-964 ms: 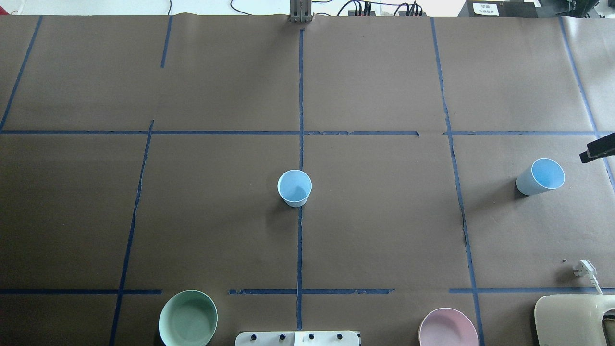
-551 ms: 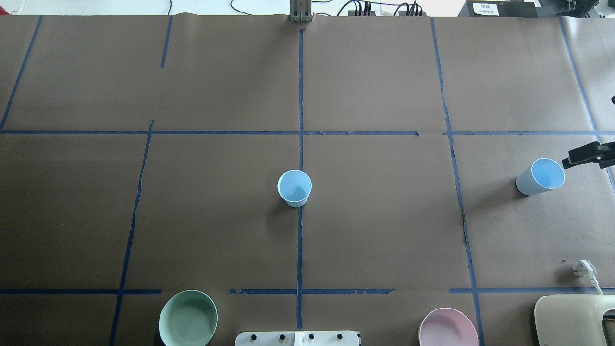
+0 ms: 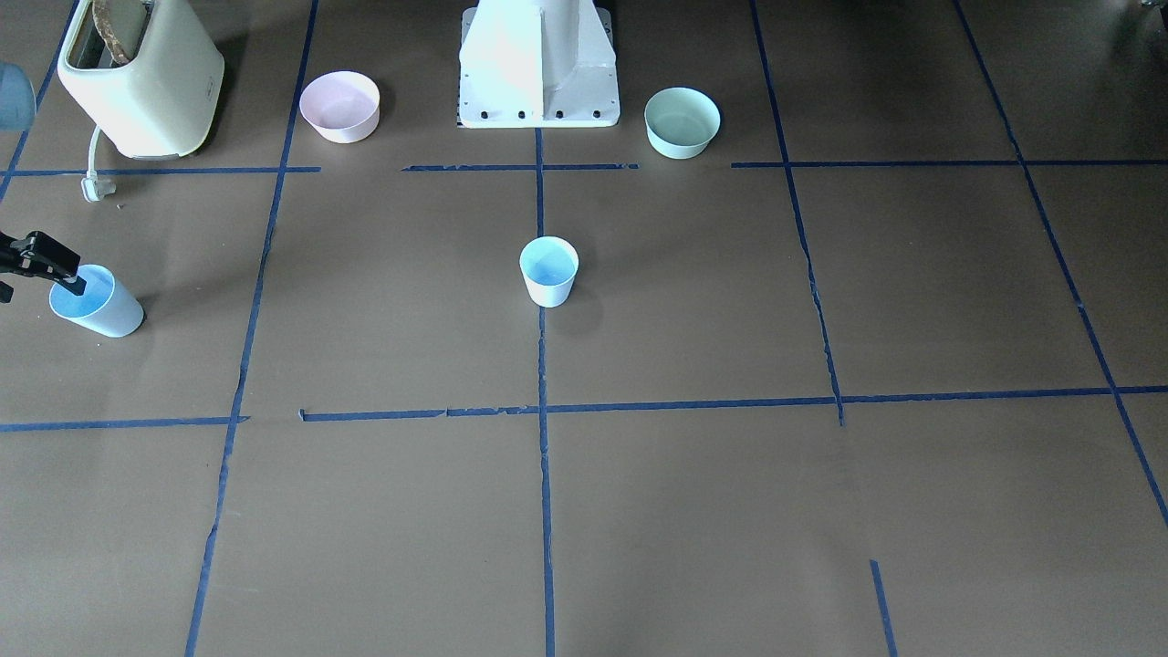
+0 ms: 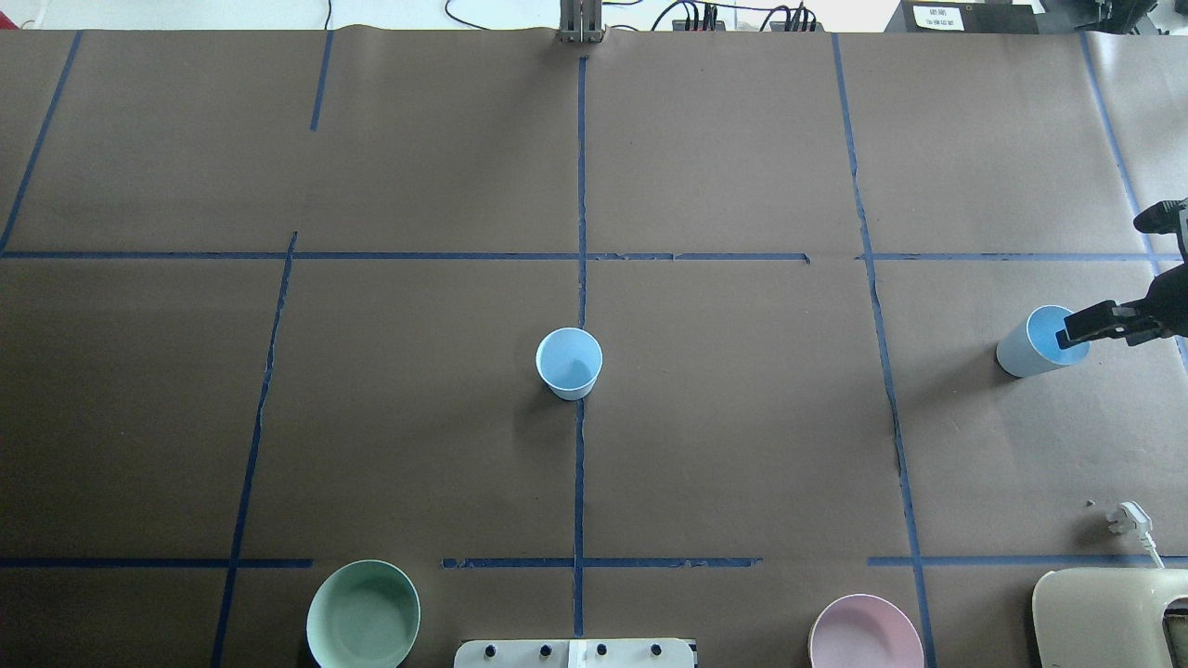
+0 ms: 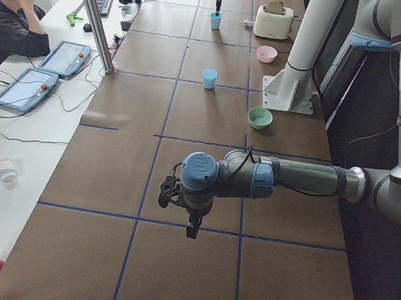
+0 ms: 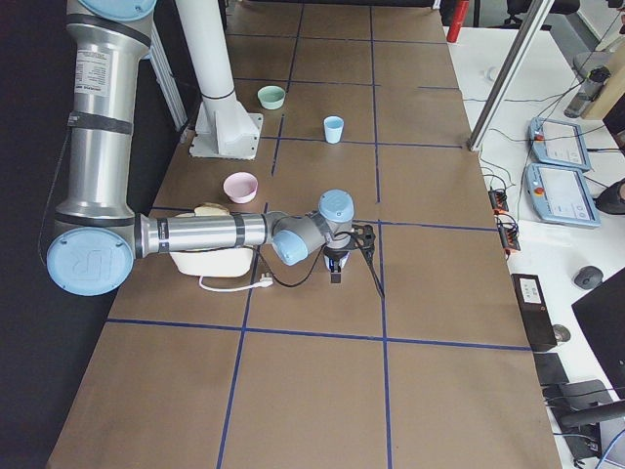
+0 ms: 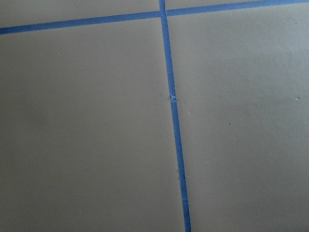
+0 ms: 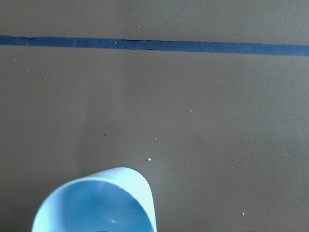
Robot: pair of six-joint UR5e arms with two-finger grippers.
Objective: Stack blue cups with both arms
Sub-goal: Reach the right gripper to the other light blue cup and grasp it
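One blue cup [image 4: 569, 362] stands upright at the table's middle, on the centre tape line; it also shows in the front view [image 3: 548, 271]. The other blue cup [image 4: 1030, 348] stands at the far right, also seen in the front view [image 3: 96, 306] and low in the right wrist view [image 8: 96, 205]. My right gripper [image 4: 1104, 281] is open at this cup. One finger [image 4: 1091, 324] reaches over the cup's mouth; the front view shows it [image 3: 46, 258] too. My left gripper [image 5: 191, 221] hangs over bare table near the left end; I cannot tell whether it is open or shut.
A mint-green bowl [image 4: 363, 614] and a pink bowl [image 4: 865, 633] sit near the robot's white pedestal [image 3: 538, 64]. A cream toaster [image 4: 1109, 617] with its plug [image 4: 1128, 517] stands at the near right. An operator [image 5: 10, 5] sits beyond the table's far side.
My right gripper has come in from the right edge toward the right cup; its finger now lies over the cup's mouth. Neither cup has moved.
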